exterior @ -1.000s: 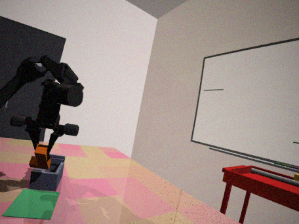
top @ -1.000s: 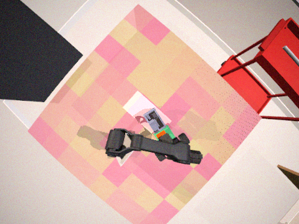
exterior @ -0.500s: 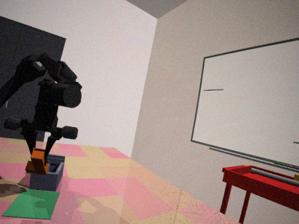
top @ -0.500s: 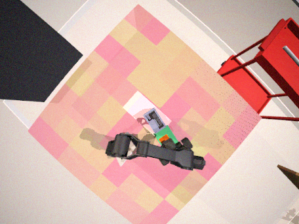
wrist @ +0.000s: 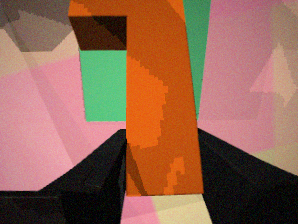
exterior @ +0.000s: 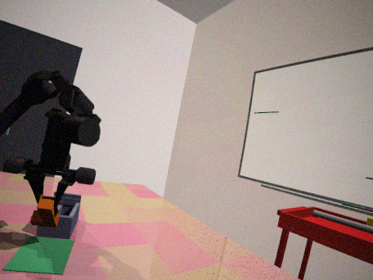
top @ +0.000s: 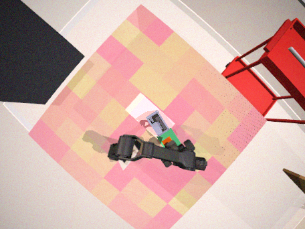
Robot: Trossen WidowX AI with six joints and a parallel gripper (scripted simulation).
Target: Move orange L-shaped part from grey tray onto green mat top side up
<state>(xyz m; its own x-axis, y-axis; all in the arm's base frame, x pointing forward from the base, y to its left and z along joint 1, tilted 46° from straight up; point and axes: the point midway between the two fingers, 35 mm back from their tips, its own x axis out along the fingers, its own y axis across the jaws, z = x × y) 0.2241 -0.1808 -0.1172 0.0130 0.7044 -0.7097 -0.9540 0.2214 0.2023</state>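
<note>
The orange L-shaped part (top: 166, 141) (exterior: 48, 212) (wrist: 155, 100) is off the tray, held in the air above the green mat (top: 173, 133) (exterior: 41, 259) (wrist: 104, 92). My gripper (exterior: 48, 204) (wrist: 158, 137) is shut on the part's straight end, with one black finger on each side. The L-shaped end points away from the fingers at the top of the wrist view. The grey tray (top: 154, 126) (exterior: 67, 230) stands beside the mat, its dark pocket empty. In the top view the fingertips are hidden by the arm.
The tray's raised walls stand close behind the held part in the exterior view. A pale sheet (top: 142, 104) lies by the tray on the pink and yellow patchwork surface (top: 157, 71). A red cart (top: 251, 87) (exterior: 303, 219) stands far off.
</note>
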